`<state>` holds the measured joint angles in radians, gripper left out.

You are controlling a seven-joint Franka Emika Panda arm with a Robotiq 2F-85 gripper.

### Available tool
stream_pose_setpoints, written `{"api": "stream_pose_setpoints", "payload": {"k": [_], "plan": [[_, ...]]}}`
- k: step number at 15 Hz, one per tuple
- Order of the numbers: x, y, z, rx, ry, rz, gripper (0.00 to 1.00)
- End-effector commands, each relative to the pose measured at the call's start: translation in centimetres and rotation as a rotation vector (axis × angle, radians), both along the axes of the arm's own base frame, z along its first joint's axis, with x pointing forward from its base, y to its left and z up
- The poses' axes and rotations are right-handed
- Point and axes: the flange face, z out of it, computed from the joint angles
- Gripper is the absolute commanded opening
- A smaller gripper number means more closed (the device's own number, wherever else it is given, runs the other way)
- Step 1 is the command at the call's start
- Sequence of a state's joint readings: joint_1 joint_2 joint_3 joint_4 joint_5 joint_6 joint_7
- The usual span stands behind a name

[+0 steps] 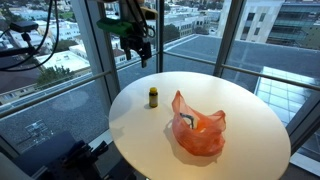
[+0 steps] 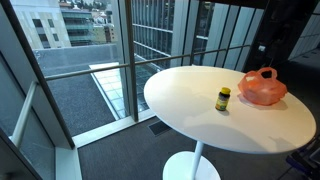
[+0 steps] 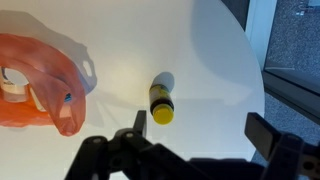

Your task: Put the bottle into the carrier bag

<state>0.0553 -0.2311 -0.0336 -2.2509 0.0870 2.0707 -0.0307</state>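
A small bottle (image 1: 153,97) with a yellow cap and dark body stands upright on the round white table (image 1: 250,110); it also shows in an exterior view (image 2: 223,98) and in the wrist view (image 3: 162,97). An orange translucent carrier bag (image 1: 198,130) lies open to its side, seen too in an exterior view (image 2: 262,87) and the wrist view (image 3: 40,85). My gripper (image 1: 137,52) hangs open and empty high above the table's far edge. In the wrist view its fingers (image 3: 200,130) spread wide, the bottle just beyond the left finger.
Something white and orange lies inside the bag (image 3: 15,85). Large windows (image 1: 60,60) with metal frames surround the table. The table edge (image 3: 262,90) drops off close to the bottle. A table pedestal base (image 2: 190,167) stands on the floor.
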Motion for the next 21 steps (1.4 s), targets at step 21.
{"api": "stream_pose_setpoints", "payload": {"k": [21], "plan": [[6.7, 0.9, -3.5, -0.016, 0.038, -0.090, 1.00]]}}
